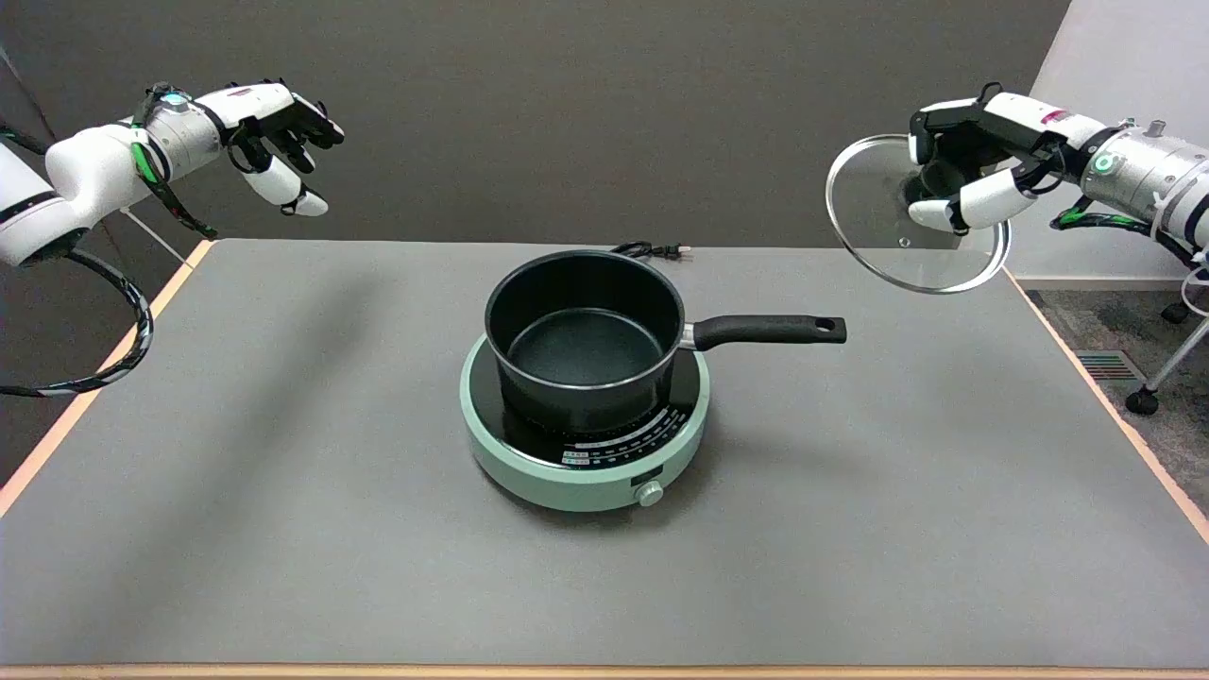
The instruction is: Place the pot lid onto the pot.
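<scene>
While the pot (585,340) sits uncovered on the burner (584,444) near the middle of the table (283,491), the right hand (973,170) holds the lid (911,212) up in the air above the table's far right corner. Fingers wrap around the lid's knob at its center, so the hand is closed on the lid, gripping it. Lid is clear glass with a metal rim, tilted, its face turned toward the camera side, well apart from the pot and higher than it. Pot is black, empty inside, handle (767,330) pointing toward the table's right edge, out past the burner's rim. Burner is round, pale green body, black glass top with white markings on the near side, small knob (650,492) on its near face. Pot stands a bit toward the far side of the burner top. A black cord with plug (652,250) lies at the table's far edge, just behind the pot. Table top is grey with a light wood border along the left, right and near edges. Left hand (279,132) hangs in the air over the far left corner, fingers spread apart, nothing in it. Beyond the right edge, floor and a wheeled stand leg (1157,378) show.
</scene>
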